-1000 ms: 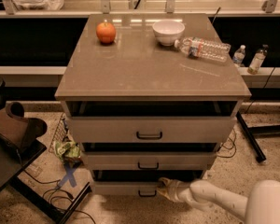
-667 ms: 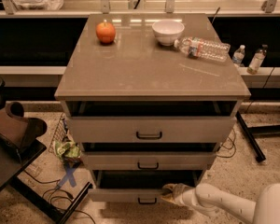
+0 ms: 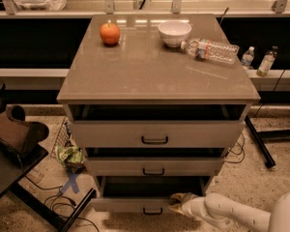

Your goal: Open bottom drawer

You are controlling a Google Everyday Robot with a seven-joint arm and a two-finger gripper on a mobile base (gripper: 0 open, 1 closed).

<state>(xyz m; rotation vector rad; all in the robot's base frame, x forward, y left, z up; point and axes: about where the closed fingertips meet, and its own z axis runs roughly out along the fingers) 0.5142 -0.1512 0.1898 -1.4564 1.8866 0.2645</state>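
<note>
At the lower left of the frame a crumpled green bag (image 3: 70, 154) lies on the floor beside the cabinet (image 3: 154, 81), with a blue tape cross (image 3: 71, 181) just below it. On the cabinet's top, an orange (image 3: 109, 33) stands at the upper left, a white bowl (image 3: 174, 33) sits near the middle, and a plastic water bottle (image 3: 210, 50) lies on its side to the right. All three drawers stand pulled out a little. The bottom drawer (image 3: 121, 205) sits lowest in the frame, its dark inside showing above the front panel. The gripper (image 3: 179, 203) is at the right end of that panel's upper edge, on a white arm (image 3: 232, 214) coming from the lower right. Whether it is open or closed cannot be told.
</note>
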